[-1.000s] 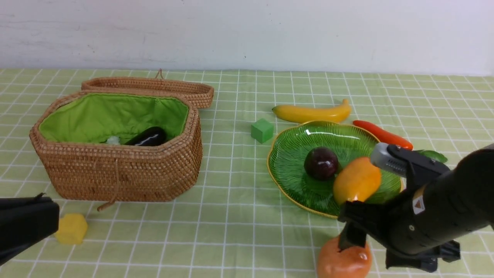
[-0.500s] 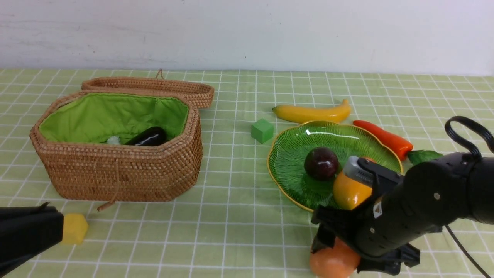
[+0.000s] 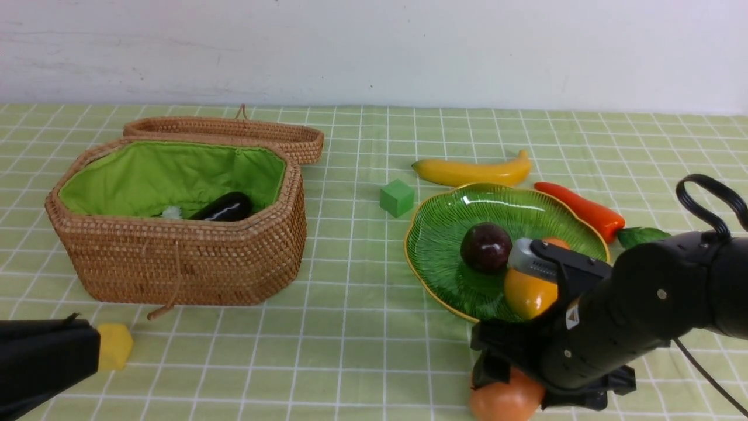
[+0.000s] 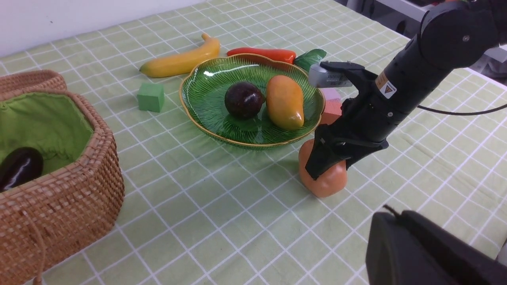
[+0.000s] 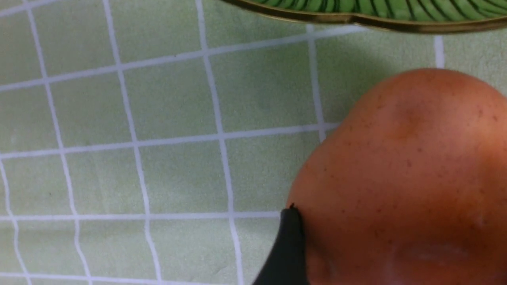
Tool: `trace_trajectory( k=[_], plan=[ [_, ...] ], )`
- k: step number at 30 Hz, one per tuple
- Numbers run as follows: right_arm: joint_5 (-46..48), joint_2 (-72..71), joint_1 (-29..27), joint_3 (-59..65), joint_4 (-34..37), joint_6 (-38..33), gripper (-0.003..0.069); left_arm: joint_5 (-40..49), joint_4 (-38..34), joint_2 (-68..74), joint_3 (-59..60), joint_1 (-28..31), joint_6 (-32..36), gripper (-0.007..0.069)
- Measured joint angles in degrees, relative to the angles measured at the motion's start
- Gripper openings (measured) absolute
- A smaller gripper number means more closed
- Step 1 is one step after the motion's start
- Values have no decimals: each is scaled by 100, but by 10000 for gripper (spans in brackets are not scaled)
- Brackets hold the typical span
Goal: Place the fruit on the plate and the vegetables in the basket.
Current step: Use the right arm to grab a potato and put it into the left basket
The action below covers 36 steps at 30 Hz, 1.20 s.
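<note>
The orange-brown potato (image 3: 502,400) lies on the cloth just in front of the green plate (image 3: 438,234). My right gripper (image 3: 526,386) is down over it, open, jaws on either side; one fingertip (image 5: 288,237) rests against its side (image 5: 404,166). On the plate sit the mango (image 3: 526,295) and the dark round fruit (image 3: 486,247). Behind the plate lies the banana (image 3: 470,171), with the carrot (image 3: 578,204) at its right rim. The eggplant (image 3: 225,207) lies in the basket (image 3: 187,263). My left gripper (image 3: 87,351) hovers shut and empty at the near left.
A green block (image 3: 397,197) stands between basket and plate. A yellow block (image 3: 115,345) lies next to my left gripper. Pink and red blocks (image 4: 330,109) sit behind the right arm. The basket lid (image 3: 234,131) lies open at the back.
My right arm swung left and lower, bringing its jaws down around the potato, which shifted slightly left. My left gripper drifted a little to the right.
</note>
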Motion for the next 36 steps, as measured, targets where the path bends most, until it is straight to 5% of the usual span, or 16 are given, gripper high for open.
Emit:
trace_trajectory(
  k=[36],
  plan=[
    [1679, -671, -10, -302, -136, -580, 602, 162, 0, 0, 7, 0, 56, -13]
  ],
)
